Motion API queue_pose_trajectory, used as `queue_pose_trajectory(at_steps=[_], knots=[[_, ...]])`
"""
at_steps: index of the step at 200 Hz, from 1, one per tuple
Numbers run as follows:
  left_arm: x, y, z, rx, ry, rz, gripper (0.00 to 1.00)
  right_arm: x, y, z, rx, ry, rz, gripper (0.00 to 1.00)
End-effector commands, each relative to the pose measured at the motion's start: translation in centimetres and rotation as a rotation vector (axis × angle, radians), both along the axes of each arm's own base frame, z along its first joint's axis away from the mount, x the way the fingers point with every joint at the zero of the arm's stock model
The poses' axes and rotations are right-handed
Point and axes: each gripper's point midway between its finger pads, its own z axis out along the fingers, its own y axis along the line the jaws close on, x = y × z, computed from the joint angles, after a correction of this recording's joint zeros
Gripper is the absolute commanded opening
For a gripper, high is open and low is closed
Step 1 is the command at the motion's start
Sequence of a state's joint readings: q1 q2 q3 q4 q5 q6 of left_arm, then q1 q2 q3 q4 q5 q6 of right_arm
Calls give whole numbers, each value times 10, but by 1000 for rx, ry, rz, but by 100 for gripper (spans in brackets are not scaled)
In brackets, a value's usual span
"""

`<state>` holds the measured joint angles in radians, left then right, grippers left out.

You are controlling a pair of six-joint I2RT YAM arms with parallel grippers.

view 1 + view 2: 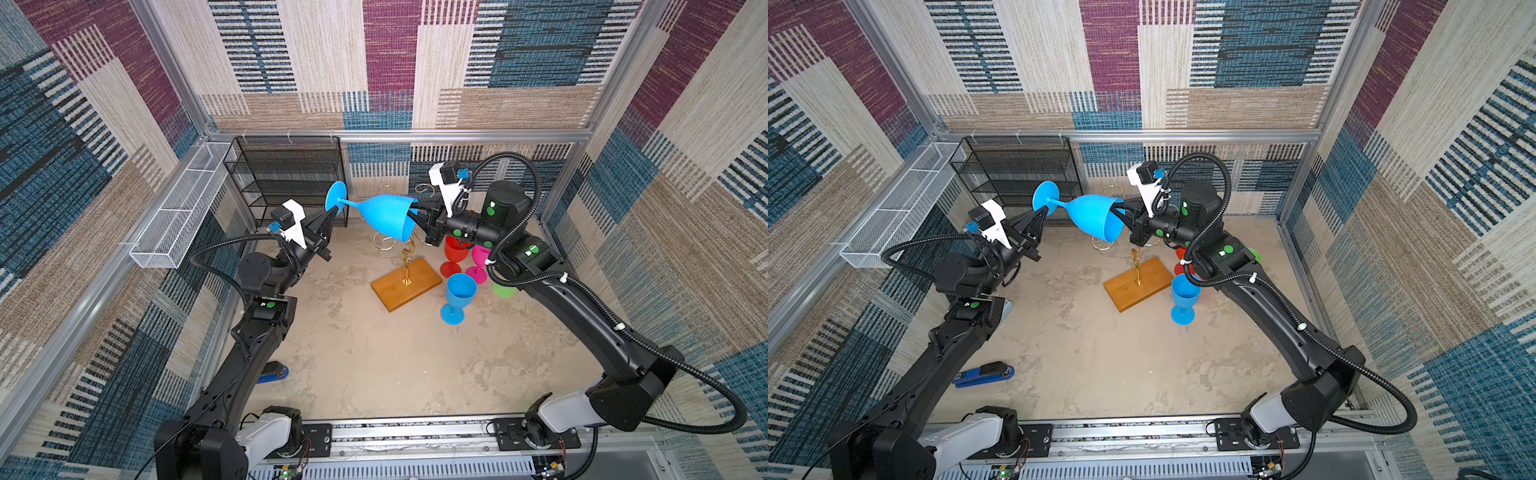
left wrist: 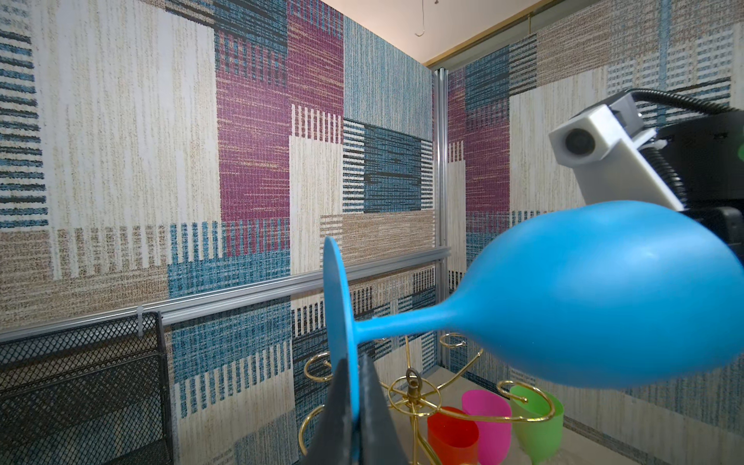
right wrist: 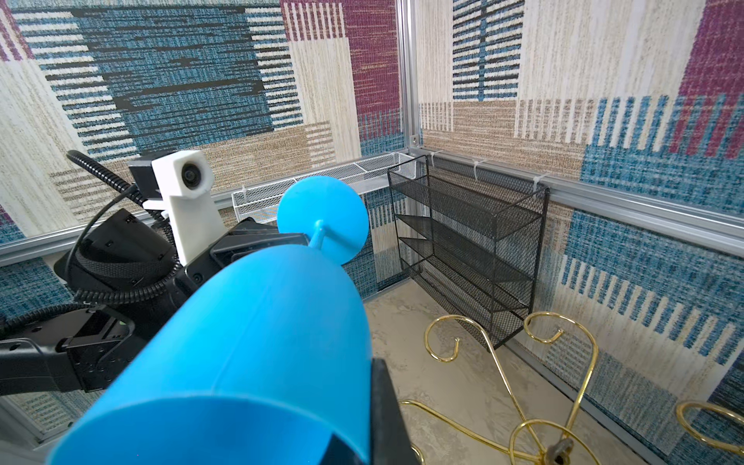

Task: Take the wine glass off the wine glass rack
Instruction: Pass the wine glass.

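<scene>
Your left hand [image 1: 335, 212] is pinched narrow on the flat foot of the blue wine glass [image 1: 384, 216]; the left wrist view shows the disc's edge caught between the two fingers [image 2: 372, 418]. Your right hand [image 1: 417, 214] is clamped on the rim of the bowl, one finger inside the mouth and one outside. Between the two, the glass lies on its side in the air, foot toward the black mesh shelf [image 1: 291, 178], mouth toward the right arm. It sits above the curled gold arms of the wine glass rack [image 1: 405, 283], apart from them, and the rack's wooden base rests on the counter [image 1: 395, 365]. Just beside that base stand a second blue glass [image 1: 459, 296], a red glass [image 1: 454, 252], a pink glass [image 1: 479, 262] and a green glass [image 1: 503, 290], the last three partly hidden under the right arm. A blue stapler [image 1: 984, 374] lies near the left arm.
</scene>
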<state>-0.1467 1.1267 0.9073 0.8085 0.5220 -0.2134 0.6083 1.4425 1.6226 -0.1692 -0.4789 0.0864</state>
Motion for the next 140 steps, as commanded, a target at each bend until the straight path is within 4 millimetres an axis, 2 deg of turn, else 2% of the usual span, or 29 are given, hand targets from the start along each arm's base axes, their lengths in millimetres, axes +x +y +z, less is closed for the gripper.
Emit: queue_pose_trajectory(at_steps=[1,9,13,50,69,81,101,115,123,140], knots=[[-8,9,11,-37,-49,37,72,-6,-13,24,68,-5,-53,0],[-11,10,11,-32,-64,45,96,-6,-17,27,73,-4,-69,0],[-12,10,11,-30,-70,49,99,-6,-18,29,76,-5,-77,0],[-30,30,11,-108,-143,112,99,-13,-29,35,76,-23,-105,0],[-24,50,7,-175,-104,177,99,-22,-29,35,50,-36,-81,0],[-20,69,5,-232,-82,251,99,-28,-30,33,26,-41,-86,0],[-10,109,-2,-347,-19,361,99,-45,-27,24,-36,-58,-79,0],[1,134,-14,-401,66,423,98,-61,-23,17,-76,-53,-61,0],[5,140,-19,-402,91,439,98,-68,-20,11,-98,-35,-50,0],[4,137,-21,-361,89,424,98,-83,-14,-11,-166,21,-39,0]])
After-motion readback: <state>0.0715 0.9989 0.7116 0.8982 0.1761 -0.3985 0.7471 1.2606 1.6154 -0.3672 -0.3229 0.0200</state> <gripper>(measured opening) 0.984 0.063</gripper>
